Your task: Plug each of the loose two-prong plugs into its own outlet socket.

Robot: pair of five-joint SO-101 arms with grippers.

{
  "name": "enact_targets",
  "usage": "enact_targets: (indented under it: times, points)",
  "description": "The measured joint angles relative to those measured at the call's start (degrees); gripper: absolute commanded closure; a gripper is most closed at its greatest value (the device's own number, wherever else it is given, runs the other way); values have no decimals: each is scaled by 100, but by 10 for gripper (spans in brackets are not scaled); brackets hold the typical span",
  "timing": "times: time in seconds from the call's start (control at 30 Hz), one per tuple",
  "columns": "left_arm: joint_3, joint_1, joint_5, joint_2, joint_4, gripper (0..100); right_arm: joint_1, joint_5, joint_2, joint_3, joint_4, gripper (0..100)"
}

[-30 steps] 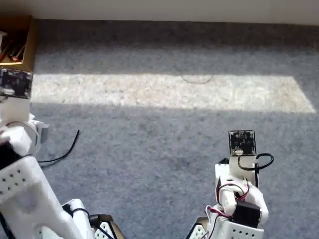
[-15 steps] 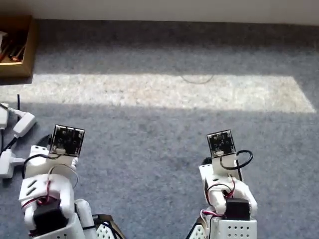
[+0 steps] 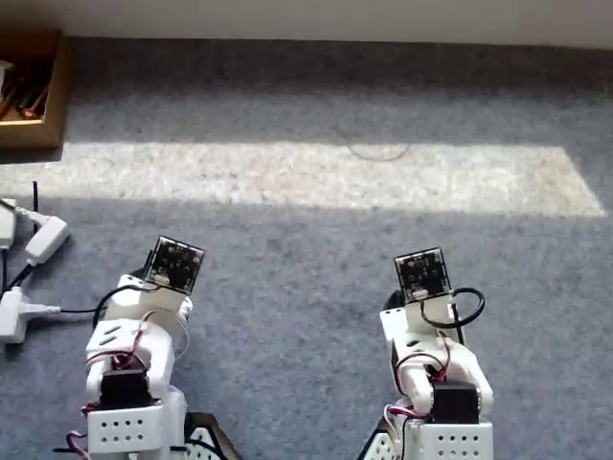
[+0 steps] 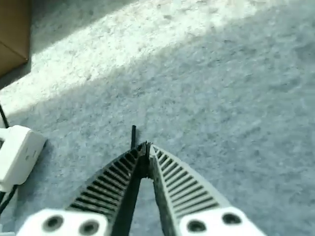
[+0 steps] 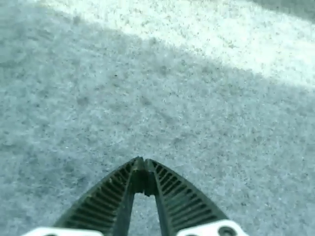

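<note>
Two grippers, both clenched on nothing: my left gripper (image 4: 146,148) and right gripper (image 5: 141,164) each have their tips pressed together above the grey carpeted bench (image 3: 316,259). From overhead, the white plugs (image 3: 46,240) lie plugged into their sockets at nine o'clock by the bench's edge, trailing black cable (image 3: 81,310). They sit near my left arm (image 3: 134,335), at its ten o'clock, untouched. A wooden box (image 3: 38,96) sits at eleven o'clock.

Taken from the left arm (image 3: 134,355), the right arm (image 3: 431,355) is set well to its right on the carpet (image 3: 316,249). One white connector (image 3: 11,316) is laid just left, another (image 3: 46,240) left and beyond, and a wooden box (image 3: 38,96) farther behind.
</note>
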Motion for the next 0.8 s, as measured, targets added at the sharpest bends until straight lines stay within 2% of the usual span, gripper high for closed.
enact_targets:
  times: [0.1, 0.23, 0.4, 0.6, 0.8]
  points:
    - [0, 598, 484, 18, 167, 994, 0, -571, 0, 0, -70, 989]
    - [0, 1037, 651, 18, 686, 994, 0, -1424, 0, 9, -149, 989]
    - [0, 1020, 677, 18, 976, 994, 0, -1547, 0, 9, 237, 989]
    - [0, 1020, 677, 9, 2048, 994, 0, -1547, 0, 9, 1020, 989]
    - [0, 1020, 677, 9, 2189, 994, 0, -1547, 0, 9, 1116, 989]
